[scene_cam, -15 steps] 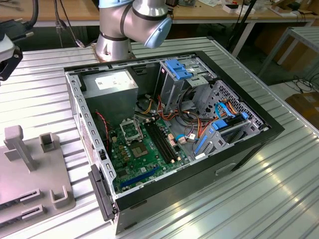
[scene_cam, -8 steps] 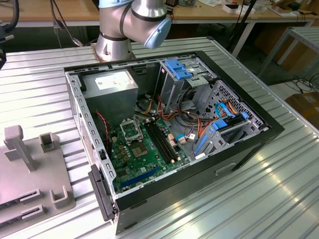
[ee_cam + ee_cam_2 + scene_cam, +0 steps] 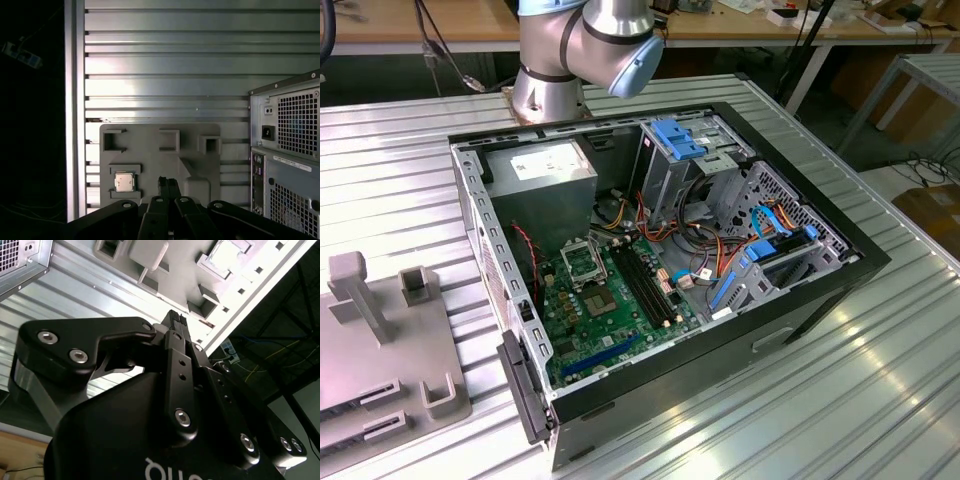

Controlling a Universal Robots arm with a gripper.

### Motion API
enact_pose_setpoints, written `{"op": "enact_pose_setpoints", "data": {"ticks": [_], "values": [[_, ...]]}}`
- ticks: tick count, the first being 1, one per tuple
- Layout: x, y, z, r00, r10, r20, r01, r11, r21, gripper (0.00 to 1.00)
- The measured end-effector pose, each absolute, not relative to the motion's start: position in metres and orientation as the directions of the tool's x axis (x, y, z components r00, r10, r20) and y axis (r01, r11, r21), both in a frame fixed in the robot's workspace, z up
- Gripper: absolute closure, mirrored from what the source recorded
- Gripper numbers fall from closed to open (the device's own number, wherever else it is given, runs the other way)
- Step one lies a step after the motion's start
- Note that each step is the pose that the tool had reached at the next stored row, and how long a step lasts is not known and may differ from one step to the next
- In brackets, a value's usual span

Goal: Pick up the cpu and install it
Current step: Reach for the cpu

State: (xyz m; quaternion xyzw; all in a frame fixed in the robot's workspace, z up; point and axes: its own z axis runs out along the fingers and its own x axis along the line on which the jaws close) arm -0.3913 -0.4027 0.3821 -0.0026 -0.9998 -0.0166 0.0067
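One cpu lies flat in a pocket of the grey tray, beside the computer case, not yet picked. Our claw hangs over the tray near it, fingers pressed together on nothing. We judge the approach is in hand; a grasp calls for parting them and centring on the cpu.

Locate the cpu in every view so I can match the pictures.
First wrist view: the cpu sits in a square pocket of the grey fixture plate, on the side away from the computer case.
Second wrist view: the cpu lies in that same pocket, near the edge of the table.
Exterior view: the plate lies at the exterior view's left, beside the case.
Shared landmark: the grey fixture plate.
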Motion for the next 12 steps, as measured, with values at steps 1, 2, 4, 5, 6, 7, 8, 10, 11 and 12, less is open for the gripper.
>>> {"op": "enact_pose_setpoints", "data": {"ticks": [1,2,4,5,6,7,8,10,11,12], "values": [[-0.3914,-0.4027,0.3821,-1.0,0.005,0.014,0.005,0.999,0.033,0.89],[-0.3915,-0.4027,0.3821,-1.0,0.005,0.014,0.005,0.999,0.033,0.89],[-0.3916,-0.4027,0.3821,-1.0,0.005,0.014,0.005,0.999,0.033,0.89],[-0.3917,-0.4027,0.3821,-1.0,0.005,0.014,0.005,0.999,0.033,0.89],[-0.3917,-0.4027,0.3821,-1.0,0.005,0.014,0.005,0.999,0.033,0.89],[-0.3918,-0.4027,0.3821,-1.0,0.005,0.014,0.005,0.999,0.032,0.89],[-0.3917,-0.4027,0.3821,-1.0,0.005,0.014,0.005,0.999,0.032,0.89],[-0.3929,-0.4029,0.382,-1.0,0.005,0.014,0.005,0.999,0.032,0.89],[-0.3935,-0.4031,0.382,-1.0,0.005,0.014,0.005,0.999,0.032,0.89],[-0.395,-0.4035,0.3819,-1.0,0.005,0.014,0.005,0.999,0.032,0.89]]}}
